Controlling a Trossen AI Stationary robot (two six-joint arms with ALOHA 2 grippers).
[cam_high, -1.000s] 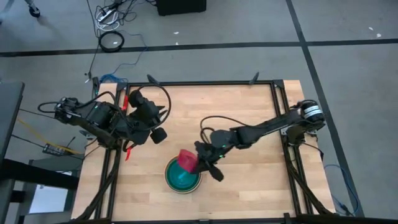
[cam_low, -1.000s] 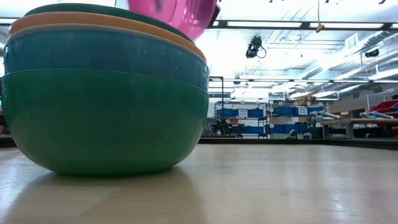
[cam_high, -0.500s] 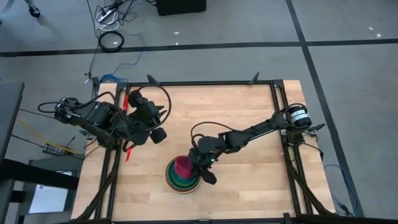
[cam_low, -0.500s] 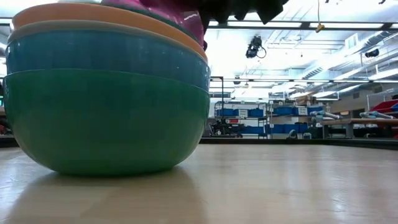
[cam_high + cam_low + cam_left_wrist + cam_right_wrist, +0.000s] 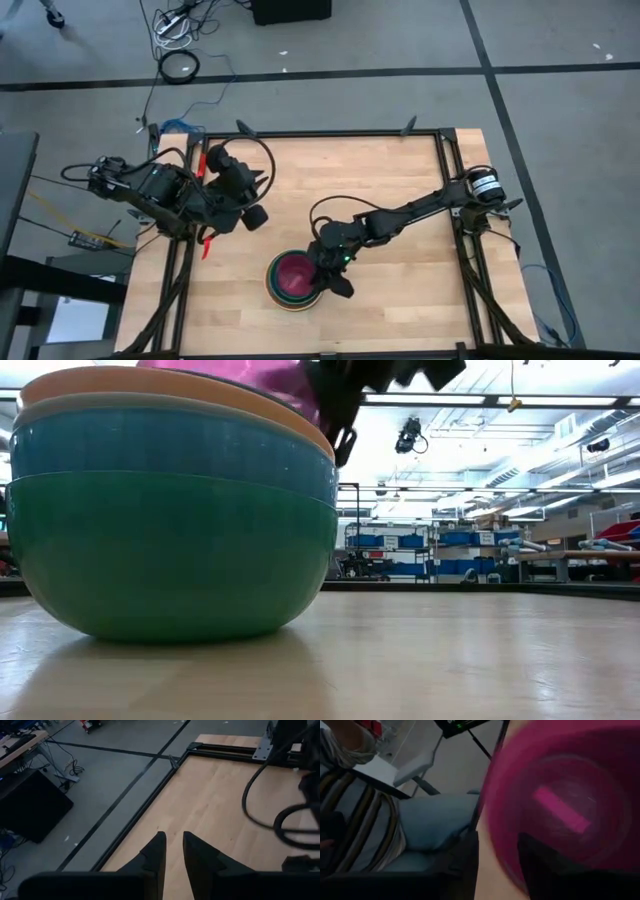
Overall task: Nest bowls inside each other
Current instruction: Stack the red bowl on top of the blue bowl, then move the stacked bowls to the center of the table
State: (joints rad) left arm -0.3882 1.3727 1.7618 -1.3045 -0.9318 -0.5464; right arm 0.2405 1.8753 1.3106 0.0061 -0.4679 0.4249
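Note:
Near the table's front edge stands a stack of nested bowls (image 5: 293, 280): a teal outer bowl (image 5: 170, 550), then a blue one (image 5: 170, 445) and an orange rim (image 5: 150, 385). A pink bowl (image 5: 292, 274) lies innermost, mouth up. My right gripper (image 5: 322, 278) is at the stack's right side and open. One finger (image 5: 545, 865) is inside the pink bowl and the other (image 5: 465, 865) outside, astride its rim (image 5: 492, 845). My left gripper (image 5: 258, 216) waits raised at the table's left, narrowly open (image 5: 172, 837) with nothing in it.
Bare wood lies right of and beyond the stack (image 5: 400, 180). Black frame rails (image 5: 445, 180) run along the table's edges. A dark cable loop (image 5: 270, 805) hangs near my left arm. A seated person in striped cloth (image 5: 360, 820) is beyond the table's near edge.
My right gripper has come down with the pink bowl. The bowl was tipped on edge above the stack; now it lies level inside the stack, mouth up.

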